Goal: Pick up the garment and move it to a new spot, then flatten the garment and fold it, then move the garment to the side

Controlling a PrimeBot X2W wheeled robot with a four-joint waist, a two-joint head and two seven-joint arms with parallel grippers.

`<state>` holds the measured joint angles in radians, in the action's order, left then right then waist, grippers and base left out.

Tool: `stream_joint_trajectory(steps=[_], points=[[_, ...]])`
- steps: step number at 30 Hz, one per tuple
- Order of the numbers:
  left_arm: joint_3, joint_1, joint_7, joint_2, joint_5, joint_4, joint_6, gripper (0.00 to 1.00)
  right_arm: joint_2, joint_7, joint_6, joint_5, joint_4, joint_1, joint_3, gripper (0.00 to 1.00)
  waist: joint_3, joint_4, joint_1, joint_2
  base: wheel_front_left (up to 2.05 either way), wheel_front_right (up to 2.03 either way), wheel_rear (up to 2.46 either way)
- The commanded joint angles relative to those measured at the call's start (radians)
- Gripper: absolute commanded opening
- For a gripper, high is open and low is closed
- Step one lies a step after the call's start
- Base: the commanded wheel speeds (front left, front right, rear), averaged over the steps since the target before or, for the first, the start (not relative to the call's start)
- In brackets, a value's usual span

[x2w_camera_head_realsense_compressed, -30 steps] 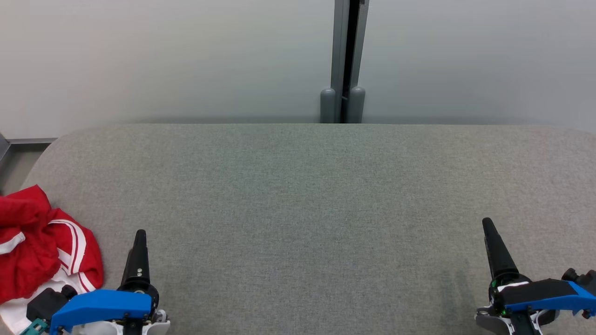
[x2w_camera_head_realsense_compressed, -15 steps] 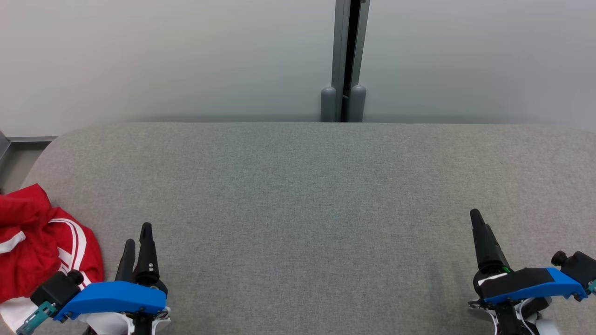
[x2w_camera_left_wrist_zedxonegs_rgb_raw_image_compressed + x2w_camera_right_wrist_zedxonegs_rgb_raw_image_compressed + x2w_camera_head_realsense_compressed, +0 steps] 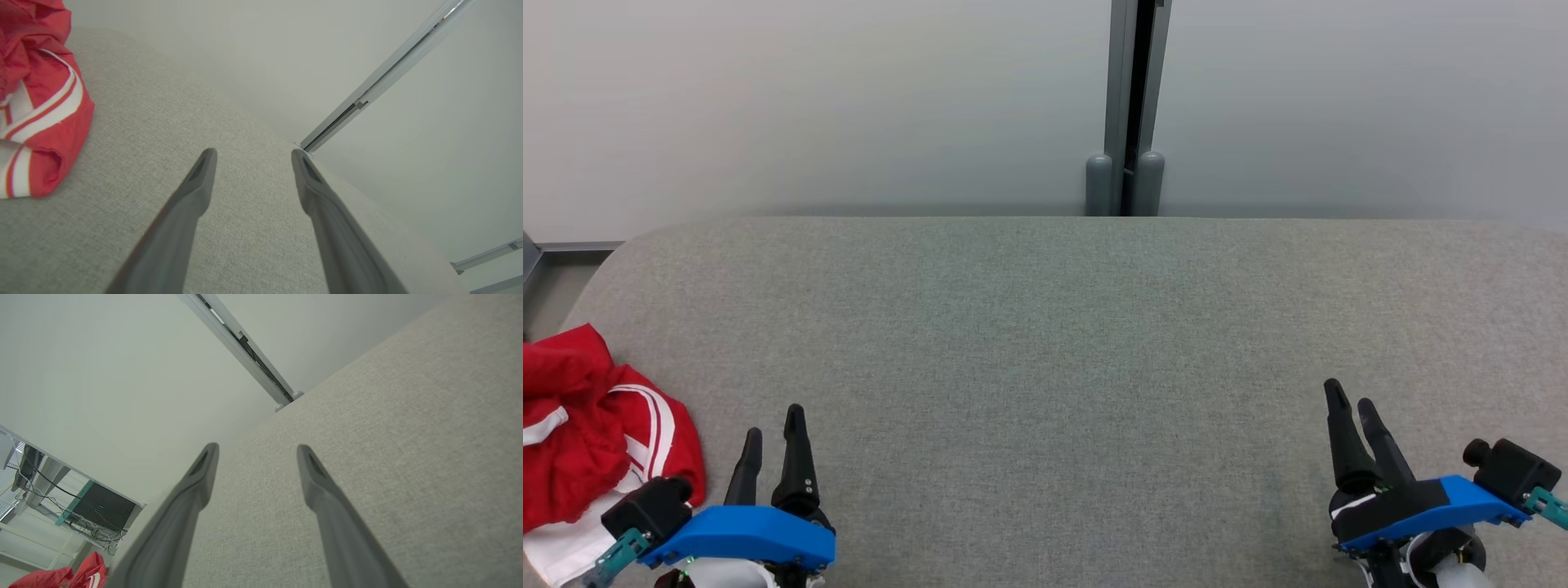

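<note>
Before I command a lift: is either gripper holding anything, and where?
Nothing held: left gripper and right gripper stand open, empty; crumpled red-and-white fabric garment lies ungripped.

L gripper (image 3: 774,422) low left, R gripper (image 3: 1348,394) low right, both w/ fingers (image 3: 798,457) spread wide, tips fwd

The left gripper (image 3: 773,420) and right gripper (image 3: 1348,393) each carry 2 long black fingers (image 3: 796,457) that taper to blunt tips. In the wrist views the fingers look dark grey, with a slot-shaped recess just below each tip. A bright blue angular cover (image 3: 743,531) caps each wrist above a white housing (image 3: 719,576). A black boxy module (image 3: 652,508) with a teal connector (image 3: 617,554) sits at each cover's outer end.
</note>
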<state>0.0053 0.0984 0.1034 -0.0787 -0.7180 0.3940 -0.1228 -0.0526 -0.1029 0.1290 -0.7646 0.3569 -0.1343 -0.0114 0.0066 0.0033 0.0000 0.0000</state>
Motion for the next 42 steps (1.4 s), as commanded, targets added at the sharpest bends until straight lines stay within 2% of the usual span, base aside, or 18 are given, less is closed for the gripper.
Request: stream_joint_trajectory(steps=[1, 13, 27, 42], points=[[-0.004, 0.005, 0.01, -0.002, 0.032, -0.003, 0.004, 1.0, -0.001, -0.011, 0.002, 0.037, -0.001, -0.004, 0.001, 1.0, 0.0, 0.0, 0.0, 0.0, 0.0, 0.0, 0.0], [-0.023, -0.004, 0.044, -0.005, 0.196, 0.02, 0.01, 1.0, 0.002, -0.045, 0.002, 0.217, 0.03, 0.002, -0.005, 1.0, -0.004, 0.0, 0.0, 0.0, 0.0, 0.0, 0.0], [-0.047, -0.011, 0.079, -0.006, 0.361, 0.011, 0.043, 1.0, 0.003, -0.08, 0.002, 0.363, 0.017, 0.002, -0.007, 1.0, -0.003, -0.002, 0.0, 0.0, 0.0, 0.0, 0.0], [-0.046, -0.002, 0.113, -0.001, 0.48, 0.043, 0.078, 1.0, 0.002, -0.113, 0.002, 0.499, 0.003, 0.009, -0.014, 1.0, 0.0, -0.003, 0.0, 0.0, 0.0, 0.0, 0.0]])
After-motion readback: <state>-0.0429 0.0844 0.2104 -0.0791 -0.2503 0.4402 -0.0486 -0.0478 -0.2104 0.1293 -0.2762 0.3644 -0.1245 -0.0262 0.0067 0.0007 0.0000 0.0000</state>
